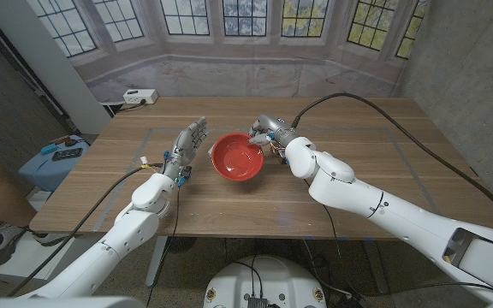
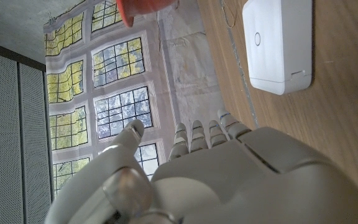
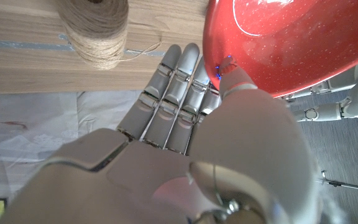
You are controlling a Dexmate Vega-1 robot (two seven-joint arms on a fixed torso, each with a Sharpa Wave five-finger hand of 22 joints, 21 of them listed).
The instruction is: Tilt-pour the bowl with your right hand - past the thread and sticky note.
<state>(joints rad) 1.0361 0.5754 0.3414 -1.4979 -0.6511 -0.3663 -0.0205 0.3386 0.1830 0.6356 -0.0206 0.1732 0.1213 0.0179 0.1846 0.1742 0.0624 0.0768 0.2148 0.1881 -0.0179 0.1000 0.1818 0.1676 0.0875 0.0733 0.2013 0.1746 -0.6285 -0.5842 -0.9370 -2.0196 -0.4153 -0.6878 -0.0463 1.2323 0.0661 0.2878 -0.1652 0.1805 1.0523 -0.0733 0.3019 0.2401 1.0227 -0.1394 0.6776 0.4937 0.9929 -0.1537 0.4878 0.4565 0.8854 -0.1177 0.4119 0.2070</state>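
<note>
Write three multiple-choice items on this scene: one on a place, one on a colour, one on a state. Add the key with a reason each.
1. Where is the bowl?
A. between the two hands
B. at the table's far left corner
C. on the floor

2. What colour is the bowl?
A. blue
B. red
C. white

3. What is the right hand doing?
A. waiting far from the bowl
B. gripping the bowl's rim
C. holding the twine spool

Key: 1 A, the head view shows it between the left hand and the right hand. 2 B, it is red in the head and right wrist views. 3 B, the right wrist view shows the thumb on the rim, with the bowl tilted.
</note>
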